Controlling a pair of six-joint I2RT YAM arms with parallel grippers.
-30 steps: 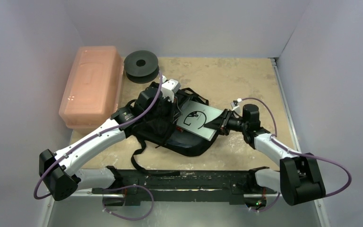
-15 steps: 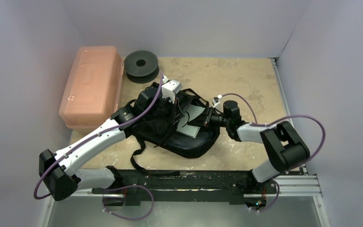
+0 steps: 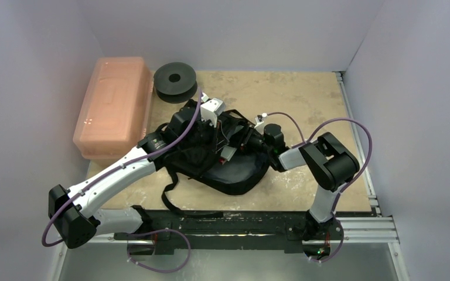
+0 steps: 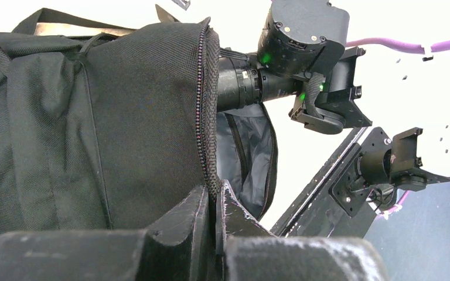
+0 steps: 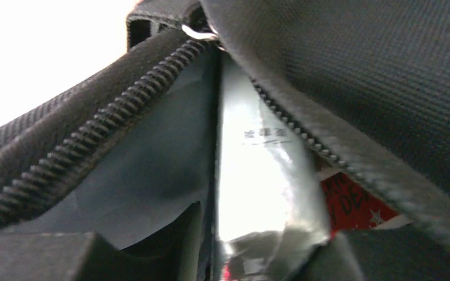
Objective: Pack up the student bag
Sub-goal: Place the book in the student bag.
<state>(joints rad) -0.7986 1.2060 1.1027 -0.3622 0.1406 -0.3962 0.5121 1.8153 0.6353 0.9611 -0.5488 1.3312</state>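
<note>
Black fabric student bag (image 3: pixel 237 175) lying near the middle of the tan table (image 3: pixel 304 99), between the two arms, with its webbing straps trailing toward the near edge. The left gripper (image 4: pixel 214 205) has its fingers closed together on the bag's zip edge (image 4: pixel 202 99), holding the mouth up so that the grey lining shows behind it. The right gripper (image 5: pixel 263 252) is inside the opening, its fingers parted loosely around a glossy grey flat item (image 5: pixel 258 170) that stands edge-on between the two rows of zip teeth. A red printed item (image 5: pixel 351 205) lies just beside it within the bag. The right arm (image 4: pixel 296 47) enters the mouth from the bag's right side. A pink translucent box (image 3: pixel 114 105) and a black spool (image 3: pixel 174 81) sit at the far left of the table, apart from the bag.
</note>
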